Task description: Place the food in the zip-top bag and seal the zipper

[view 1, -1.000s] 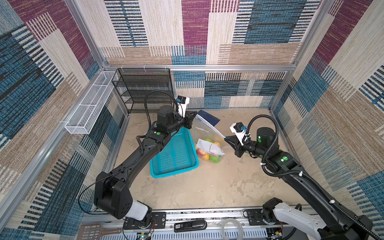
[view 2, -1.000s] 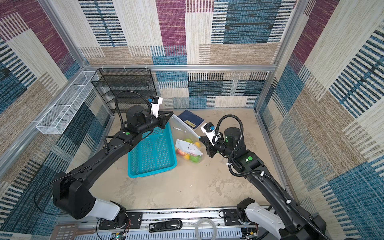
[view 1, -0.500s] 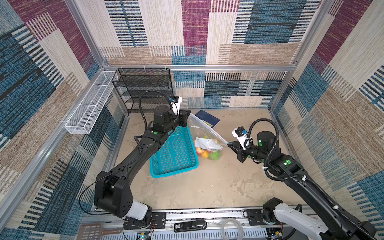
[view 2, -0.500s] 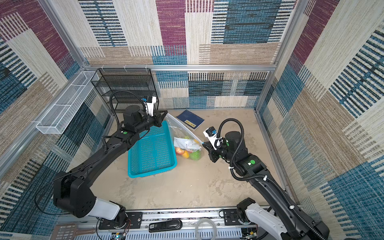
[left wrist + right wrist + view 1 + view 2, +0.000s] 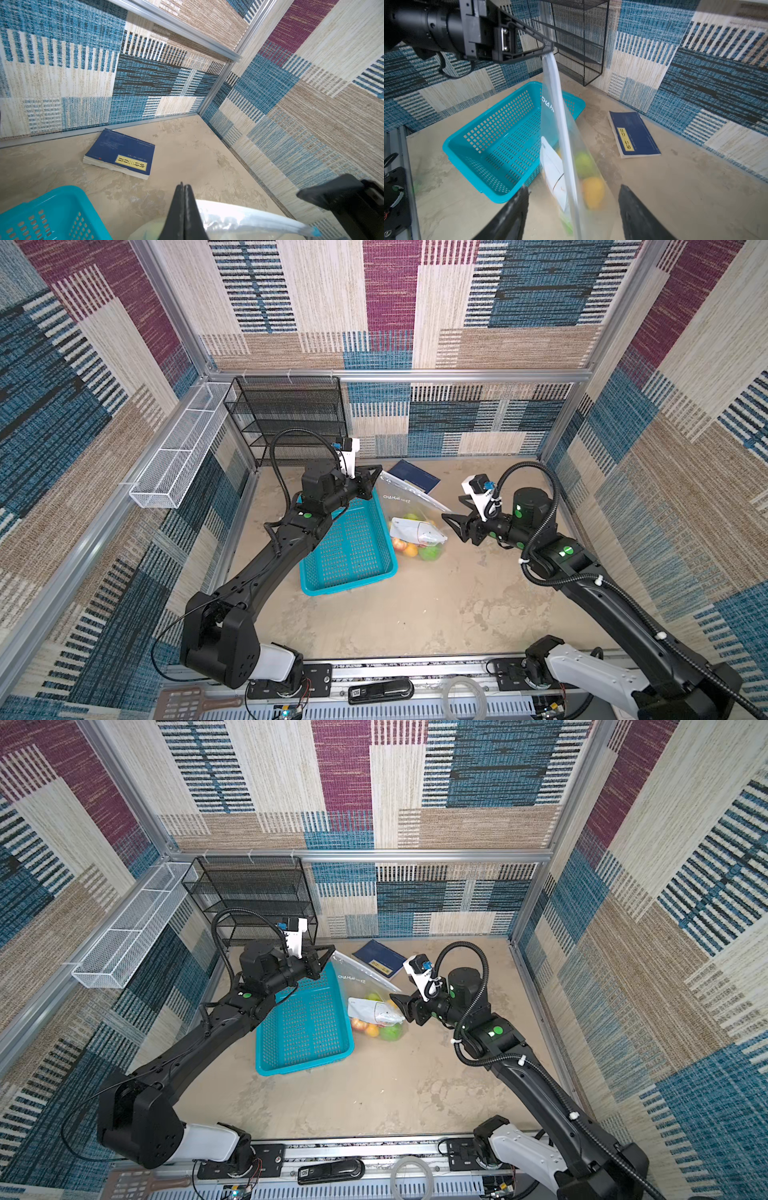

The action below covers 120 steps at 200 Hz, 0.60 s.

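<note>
At left, pinching the zip-top bag's (image 5: 399, 499) upper corner in the closed left gripper (image 5: 376, 468), above the basket's (image 5: 349, 587) far corner. Food (image 5: 428, 551) inside, resting on the tabletop (image 5: 415, 614) beside the basket's right edge. At right, straddling the zipper (image 5: 558, 104) with the right gripper (image 5: 452, 508), jaws apart, holding nothing. Could slip and spill, hanging by one corner. Pinched shut a second ago at right, now let go.

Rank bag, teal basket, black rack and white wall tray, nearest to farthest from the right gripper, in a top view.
1. The bag, at the right gripper, fingers open.
2. The teal basket, beyond the bag, leftward.
3. The black rack, back left corner.
4. The white wall tray, high on the left wall.
</note>
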{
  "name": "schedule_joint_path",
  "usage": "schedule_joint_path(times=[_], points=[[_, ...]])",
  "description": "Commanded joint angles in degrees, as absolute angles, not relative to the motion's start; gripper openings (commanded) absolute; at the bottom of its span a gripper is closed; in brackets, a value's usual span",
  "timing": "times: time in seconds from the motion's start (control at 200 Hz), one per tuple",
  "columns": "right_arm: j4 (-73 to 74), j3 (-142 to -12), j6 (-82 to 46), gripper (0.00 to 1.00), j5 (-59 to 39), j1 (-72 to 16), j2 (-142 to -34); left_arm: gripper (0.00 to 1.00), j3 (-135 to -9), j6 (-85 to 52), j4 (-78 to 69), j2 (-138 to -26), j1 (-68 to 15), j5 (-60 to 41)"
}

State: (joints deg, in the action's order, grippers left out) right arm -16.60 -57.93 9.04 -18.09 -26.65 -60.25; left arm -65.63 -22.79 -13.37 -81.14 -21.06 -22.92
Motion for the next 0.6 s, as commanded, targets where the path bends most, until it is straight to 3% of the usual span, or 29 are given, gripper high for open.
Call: schedule_joint_path(times=[0.0,0.16,0.26,0.536,0.566,0.596], points=[[-12.35,-60.44,11.22,0.72,-19.46,-26.72,-64.48,0.00,-65.15,-23.73,-15.79,-80.44,-21.09,-24.52],[-10.99,-63.59,12.46,0.71,-21.98,-26.72,-70.80,0.00,-64.71,-23.86,-15.68,-80.22,-21.27,-24.95],[-9.80,-64.07,11.28,0.62,-26.19,-26.71,-72.95,0.00,-64.43,-24.07,-15.63,-80.07,-21.27,-25.05],[-11.59,-65.60,6.86,0.09,-29.11,-26.71,-76.62,0.00,-64.03,-24.68,-15.56,-79.72,-21.44,-24.89],[-11.90,-65.78,6.60,0.00,-29.50,-26.72,-76.88,0.00,-63.99,-24.68,-15.47,-79.56,-21.45,-24.80],[-12.10,-65.98,6.02,0.00,-29.32,-26.71,-77.05,0.00,-63.98,-24.53,-15.32,-79.46,-21.43,-24.96]])
